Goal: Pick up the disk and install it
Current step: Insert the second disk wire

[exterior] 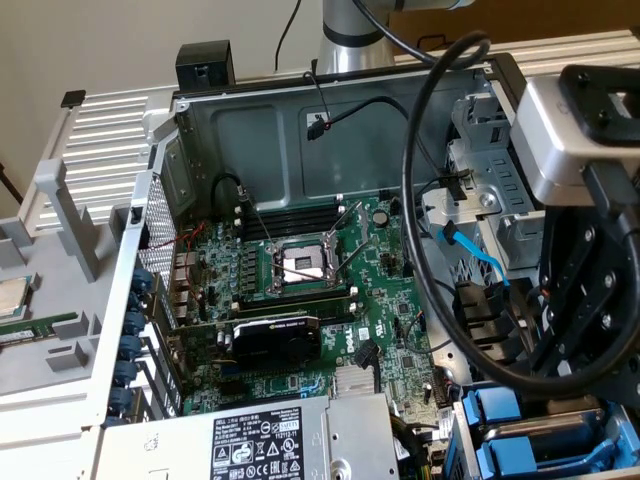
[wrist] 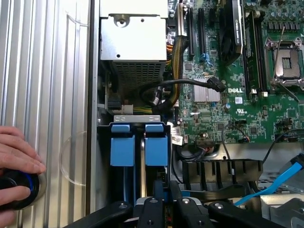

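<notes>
Fingers nearly together, pinched on the blue-framed disk, which stands edge-up in the drive bay at 5 o'clock of the motherboard, apparently being seated. A person's hand rests on a round button.

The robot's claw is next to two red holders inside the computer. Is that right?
Not quite. The two holders are blue, not red, as the wrist view shows. The gripper is indeed next to them inside the computer.
</notes>
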You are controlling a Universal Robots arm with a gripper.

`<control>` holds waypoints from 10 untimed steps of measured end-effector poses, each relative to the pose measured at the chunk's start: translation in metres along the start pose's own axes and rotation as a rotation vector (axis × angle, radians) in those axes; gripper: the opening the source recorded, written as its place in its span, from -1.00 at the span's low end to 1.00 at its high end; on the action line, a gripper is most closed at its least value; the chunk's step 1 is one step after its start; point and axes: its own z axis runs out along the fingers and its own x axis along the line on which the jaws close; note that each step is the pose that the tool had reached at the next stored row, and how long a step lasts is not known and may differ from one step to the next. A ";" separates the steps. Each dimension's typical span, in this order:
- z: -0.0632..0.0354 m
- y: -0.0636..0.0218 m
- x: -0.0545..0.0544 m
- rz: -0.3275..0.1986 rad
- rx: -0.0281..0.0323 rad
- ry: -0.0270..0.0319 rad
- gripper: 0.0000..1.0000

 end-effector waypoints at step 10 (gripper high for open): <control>-0.0016 -0.0017 0.000 0.003 -0.0026 -0.0005 -0.67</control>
